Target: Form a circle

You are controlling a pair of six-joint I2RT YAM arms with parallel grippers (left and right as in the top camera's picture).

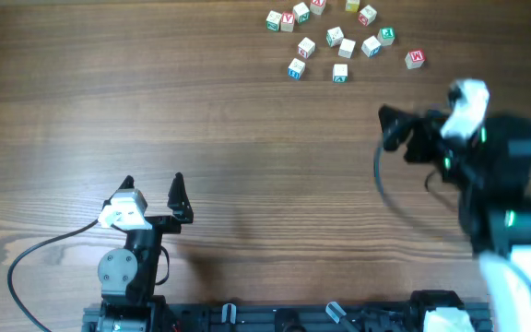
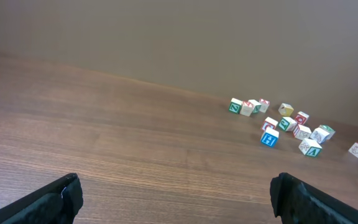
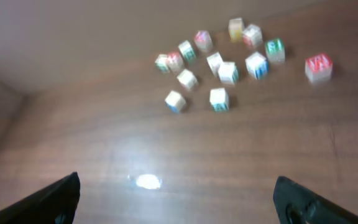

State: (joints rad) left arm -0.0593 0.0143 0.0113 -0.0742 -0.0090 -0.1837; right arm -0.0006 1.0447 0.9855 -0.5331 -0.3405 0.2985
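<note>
A brown wood-grain table [image 1: 247, 138] is seen. Nearest, the left gripper [image 1: 152, 183] is held spread wide, nothing grasped, well short of the scatter of letter cubes [image 1: 347, 47]; the right gripper [image 3: 176, 199], likewise spread and empty, is poised nearer that scatter. A short row of touching cubes is found at the scatter's left end, a plain wall [image 2: 166, 31] beyond

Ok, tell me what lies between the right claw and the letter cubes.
Nothing: only bare wooden table between the right claw and the nearest letter cubes, as the right wrist view shows; the overhead agrees.
</note>
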